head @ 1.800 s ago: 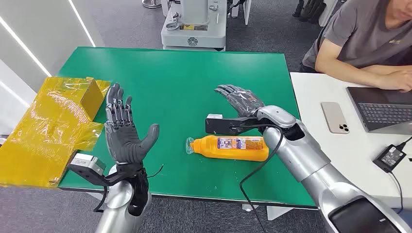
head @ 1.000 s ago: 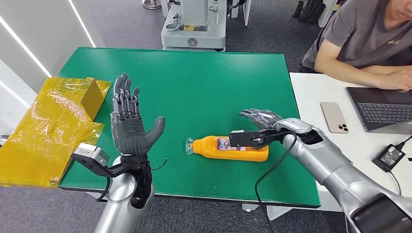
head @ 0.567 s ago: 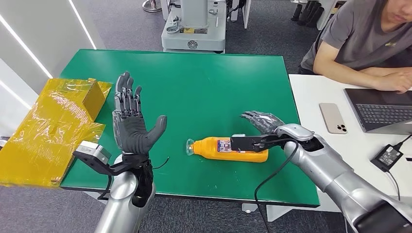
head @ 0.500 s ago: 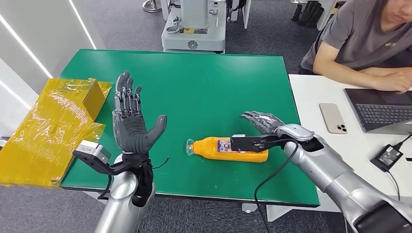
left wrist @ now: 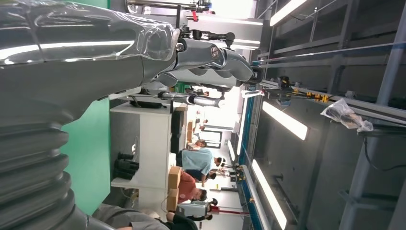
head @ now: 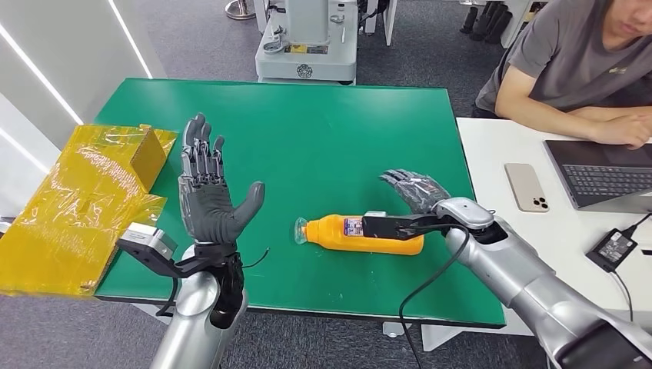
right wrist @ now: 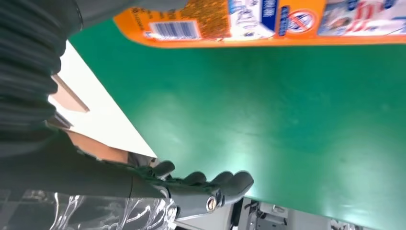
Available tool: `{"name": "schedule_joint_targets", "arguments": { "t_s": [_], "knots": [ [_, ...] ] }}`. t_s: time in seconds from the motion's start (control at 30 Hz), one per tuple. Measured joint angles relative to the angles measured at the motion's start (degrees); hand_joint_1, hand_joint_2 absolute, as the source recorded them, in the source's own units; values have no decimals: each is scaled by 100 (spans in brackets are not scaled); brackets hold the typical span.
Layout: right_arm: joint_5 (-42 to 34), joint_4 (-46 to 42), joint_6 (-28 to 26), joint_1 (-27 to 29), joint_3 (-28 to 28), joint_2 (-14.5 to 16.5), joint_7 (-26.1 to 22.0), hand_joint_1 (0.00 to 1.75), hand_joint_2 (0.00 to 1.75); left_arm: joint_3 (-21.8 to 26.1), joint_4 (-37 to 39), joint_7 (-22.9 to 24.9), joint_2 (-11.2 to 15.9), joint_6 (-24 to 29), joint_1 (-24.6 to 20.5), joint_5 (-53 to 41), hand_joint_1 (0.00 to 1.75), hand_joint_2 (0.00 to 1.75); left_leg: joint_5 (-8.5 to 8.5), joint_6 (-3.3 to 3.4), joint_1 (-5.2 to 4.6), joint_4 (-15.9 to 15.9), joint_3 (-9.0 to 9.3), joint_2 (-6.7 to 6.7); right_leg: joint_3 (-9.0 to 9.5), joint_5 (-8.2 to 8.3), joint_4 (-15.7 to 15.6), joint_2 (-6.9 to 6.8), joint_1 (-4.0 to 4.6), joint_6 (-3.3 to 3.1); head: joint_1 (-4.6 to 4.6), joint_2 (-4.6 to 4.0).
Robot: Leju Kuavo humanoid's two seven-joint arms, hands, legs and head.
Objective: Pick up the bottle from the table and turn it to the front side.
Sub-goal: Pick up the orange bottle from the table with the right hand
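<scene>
An orange bottle (head: 350, 235) with a printed label lies on its side on the green table (head: 307, 138), its clear cap end pointing left. My right hand (head: 415, 191) hovers just behind the bottle's base end, fingers spread, holding nothing; the black wrist camera bar crosses in front of the bottle. In the right wrist view the bottle (right wrist: 287, 24) lies across the table beside the hand (right wrist: 201, 189), a strip of green between them. My left hand (head: 207, 192) is raised upright near the table's front left, palm toward the bottle, fingers apart and empty; its fingers (left wrist: 210, 52) also appear in the left wrist view.
A yellow plastic-wrapped box (head: 84, 192) lies at the table's left edge. On the right a white desk (head: 500, 146) carries a phone (head: 527, 184), a laptop (head: 607, 173) and a charger (head: 615, 247), where a person (head: 584, 61) sits. A grey machine base (head: 307, 38) stands behind.
My right hand has come from the table's middle toward the near right, settling low behind the bottle's base. My left hand has risen slightly. The bottle has not moved.
</scene>
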Motion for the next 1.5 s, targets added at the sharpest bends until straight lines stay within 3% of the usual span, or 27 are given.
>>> {"name": "schedule_joint_targets", "arguments": {
  "t_s": [0.1, 0.2, 0.43, 0.53, 0.87, 1.5],
  "knots": [
    [98, 2, -252, 47, -32, 61, 47, 0, 175, 0, 0, -4, 3, 25, 2, 4, 0, 175, 0, 0, 1, -1, -2, -2, -1, -1, 1, -1, 1, 0, -1, 0],
    [345, 3, -863, 170, -171, 169, 252, 0, 175, 0, 0, -23, 9, 56, 19, -3, 0, 175, 1, 0, 1, -1, -14, -5, -10, -1, 3, -4, 1, 0, 0, 0],
    [751, -33, -2035, 504, -735, 462, 536, 0, 175, 0, 1, -125, 24, 64, 95, -10, 0, 175, 1, -1, 1, -2, -32, -10, -28, -5, 3, -6, 1, 4, 0, 0],
    [830, -98, -2251, 663, -1020, 569, 499, 0, 175, -1, 27, -209, 43, 64, 92, 17, 0, 175, -1, -1, 1, -2, -35, -11, -33, -7, 3, -6, 1, 4, -1, 0],
    [901, -118, -1430, 991, -1472, 738, -198, 0, 175, -18, 209, -309, 66, 46, 26, 85, 0, 175, -1, 0, 0, -2, -42, -10, -40, -7, 3, -6, 0, 4, 1, 0],
    [381, -205, -337, 1118, -1435, 622, -1040, 0, 175, -68, 275, -313, 64, -30, -26, 100, 0, 175, -1, 0, 0, -2, -44, -9, -43, -7, 2, -4, 0, 4, 1, 0]
  ]
}}
